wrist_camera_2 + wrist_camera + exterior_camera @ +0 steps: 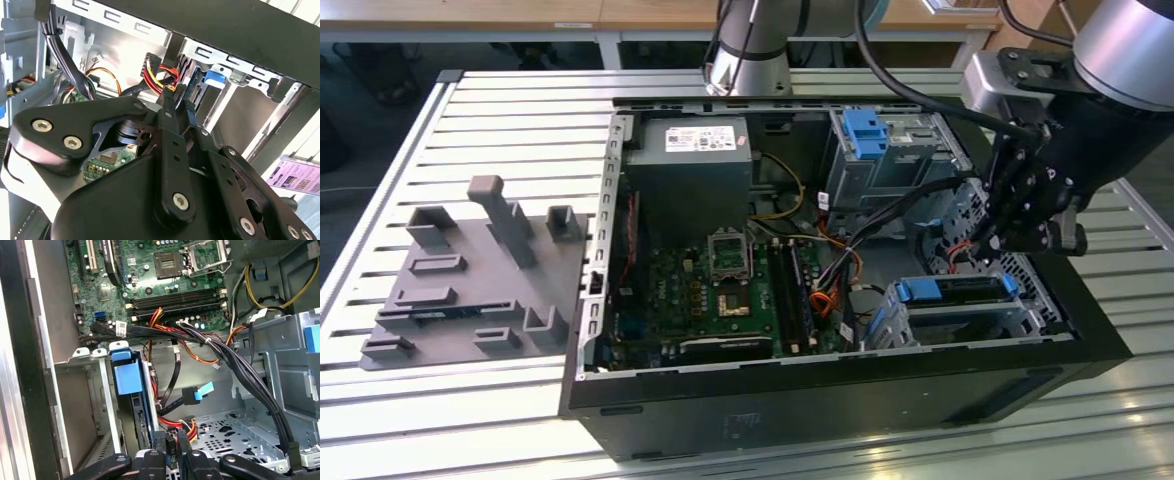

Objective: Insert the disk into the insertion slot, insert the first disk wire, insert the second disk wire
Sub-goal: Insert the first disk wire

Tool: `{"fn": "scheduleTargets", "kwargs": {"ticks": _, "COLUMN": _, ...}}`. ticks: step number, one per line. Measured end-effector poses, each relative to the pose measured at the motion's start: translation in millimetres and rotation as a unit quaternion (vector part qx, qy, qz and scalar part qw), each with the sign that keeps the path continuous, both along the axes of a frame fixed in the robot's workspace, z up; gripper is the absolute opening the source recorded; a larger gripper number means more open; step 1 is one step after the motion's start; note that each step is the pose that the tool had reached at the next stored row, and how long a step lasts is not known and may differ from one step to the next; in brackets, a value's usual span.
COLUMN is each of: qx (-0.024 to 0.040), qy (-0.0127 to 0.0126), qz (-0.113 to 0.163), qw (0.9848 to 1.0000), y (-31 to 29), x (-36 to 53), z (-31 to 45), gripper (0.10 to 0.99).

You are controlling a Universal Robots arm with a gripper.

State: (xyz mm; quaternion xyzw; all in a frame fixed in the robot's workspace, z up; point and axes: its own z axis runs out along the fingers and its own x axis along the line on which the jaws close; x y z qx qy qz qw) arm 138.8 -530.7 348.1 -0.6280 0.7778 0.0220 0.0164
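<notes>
One fixture plate [467,290]: grey, set with upright blocks, it lay on the slatted table [520,100] at the exterior view's left, apart from the case.
One computer case [827,410]: black, with its side open, it stood in the middle of the table.
Labels: one white label [698,137] sat on the grey power supply [687,185]; its print was too small to tell.
One motherboard [720,290]: green, it lay below the power supply in the exterior view.
Blue parts: two were counted, a blue bracket [867,130] atop the taller grey bay and the caddy framing the disk [958,288].
Disk: one sat inside the insertion slot [967,325] at the exterior view's right.
Gripper [987,240]: one hung just beside the disk. Its fingers [167,107] were drawn close and clamped on a black wire plug [170,444] with red, yellow and black leads.
Blue-tipped cable [200,391]: one hung loose, near the disk but apart from it.
</notes>
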Motion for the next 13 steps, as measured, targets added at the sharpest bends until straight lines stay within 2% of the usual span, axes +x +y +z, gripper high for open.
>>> {"fn": "scheduleTargets", "kwargs": {"ticks": 5, "qx": -0.0047, "qy": 0.0, "qz": -0.003, "qw": 1.0, "y": 0.7, "x": 0.5, "z": -0.4, "gripper": 0.22}}
{"fn": "scheduleTargets", "kwargs": {"ticks": 6, "qx": -0.0047, "qy": -0.0001, "qz": 0.003, "qw": 1.0, "y": 0.7, "x": 0.5, "z": -0.4, "gripper": 0.165}}
{"fn": "scheduleTargets", "kwargs": {"ticks": 9, "qx": -0.0048, "qy": -0.0002, "qz": 0.029, "qw": 0.9996, "y": 0.8, "x": 0.5, "z": -0.4, "gripper": 0.165}}
{"fn": "scheduleTargets", "kwargs": {"ticks": 13, "qx": -0.0048, "qy": -0.0004, "qz": 0.065, "qw": 0.9979, "y": 0.7, "x": 0.5, "z": -0.5, "gripper": 0.165}}
